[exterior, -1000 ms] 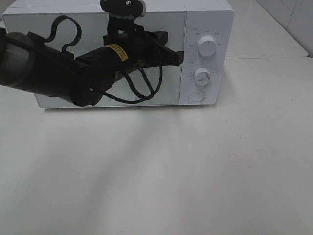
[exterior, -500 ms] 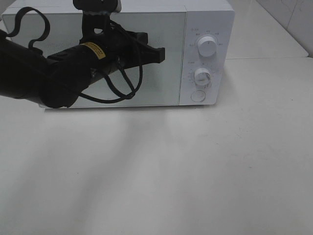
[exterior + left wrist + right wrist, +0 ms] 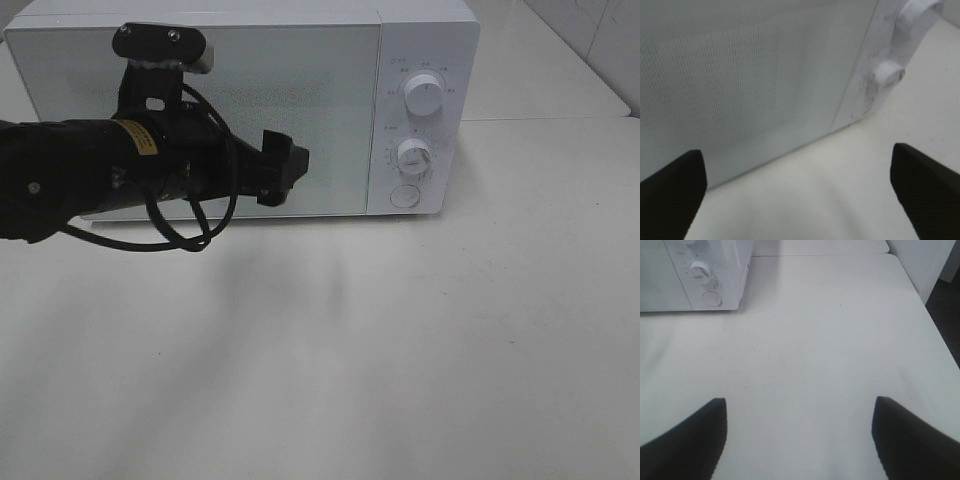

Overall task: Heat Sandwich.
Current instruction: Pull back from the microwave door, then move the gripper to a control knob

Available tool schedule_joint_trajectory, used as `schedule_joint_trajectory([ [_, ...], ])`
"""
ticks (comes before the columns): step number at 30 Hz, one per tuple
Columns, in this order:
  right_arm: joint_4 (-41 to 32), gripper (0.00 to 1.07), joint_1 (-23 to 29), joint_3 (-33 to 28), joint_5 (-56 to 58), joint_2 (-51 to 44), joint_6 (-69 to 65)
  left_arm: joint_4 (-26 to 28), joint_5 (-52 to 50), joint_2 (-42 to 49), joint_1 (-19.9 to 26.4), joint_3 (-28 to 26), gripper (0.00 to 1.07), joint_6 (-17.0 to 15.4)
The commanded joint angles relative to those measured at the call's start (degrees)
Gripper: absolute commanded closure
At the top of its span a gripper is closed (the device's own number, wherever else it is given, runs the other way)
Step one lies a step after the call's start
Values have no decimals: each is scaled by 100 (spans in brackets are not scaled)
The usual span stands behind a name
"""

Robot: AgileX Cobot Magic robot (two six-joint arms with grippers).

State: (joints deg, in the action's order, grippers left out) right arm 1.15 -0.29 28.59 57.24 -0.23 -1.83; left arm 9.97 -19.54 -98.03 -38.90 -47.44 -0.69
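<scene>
Exterior high: left claw (image 3: 288,168) (jaws spread) hovers before shut microwave (image 3: 330,110).

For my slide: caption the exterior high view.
Left gripper, open, in front of the closed white microwave.

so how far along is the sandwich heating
Done: the white microwave has its door shut and no sandwich shows on the white table, presumably inside. In hand: nothing; the left gripper hangs open before the door, the right gripper open over the table. Left: likely drawing the left gripper back.
</scene>
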Motion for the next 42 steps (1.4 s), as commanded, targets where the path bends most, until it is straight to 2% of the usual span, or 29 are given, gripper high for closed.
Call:
schedule_joint_trajectory([
  [1,-17,31,-40,-6,-23,-155,29,-11,688,269,-29,40,6,-23],
  [4,-17,31,-40,-6,-23,-155,29,-11,1725,590,-29,40,6,-11],
  [7,-17,31,-40,-6,-23,-155,29,-11,2326,773,-29,40,6,11],
  [8,-17,31,-40,-6,-23,-155,29,-80,2859,922,-29,40,6,11],
  [13,-17,31,-40,-6,-23,-155,29,-338,3902,1295,-23,29,6,0],
  [20,-17,31,-40,-6,-23,-155,29,-206,4956,1581,304,23,6,-52],
  [23,-17,31,-40,-6,-23,-155,29,-195,5747,1776,819,23,6,-46],
  [25,-17,31,-40,-6,-23,-155,29,-201,5901,1811,940,23,6,-40],
  [27,-17,31,-40,-6,-23,-155,29,-212,6400,1948,1381,23,6,-23],
  [28,-17,31,-40,-6,-23,-155,29,-212,6400,1948,1381,23,6,-23],
  [31,-17,31,-40,-6,-23,-155,29,-212,6950,2177,2000,23,6,-6],
  [33,-17,31,-40,-6,-23,-155,29,-212,7087,2240,2154,23,6,-6],
  [35,-17,31,-40,-6,-23,-155,29,-206,7534,2372,2590,23,6,-17],
  [37,-17,31,-40,-6,-23,-155,29,-212,7907,2441,2882,23,6,-29],
  [38,-17,31,-40,-6,-23,-155,29,-212,7907,2441,2882,23,6,-29],
  [39,-17,31,-40,-6,-23,-155,29,-223,8296,2498,3191,23,6,-29],
  [42,-17,31,-40,-6,-23,-155,29,-281,8623,2676,3592,63,6,11],
])
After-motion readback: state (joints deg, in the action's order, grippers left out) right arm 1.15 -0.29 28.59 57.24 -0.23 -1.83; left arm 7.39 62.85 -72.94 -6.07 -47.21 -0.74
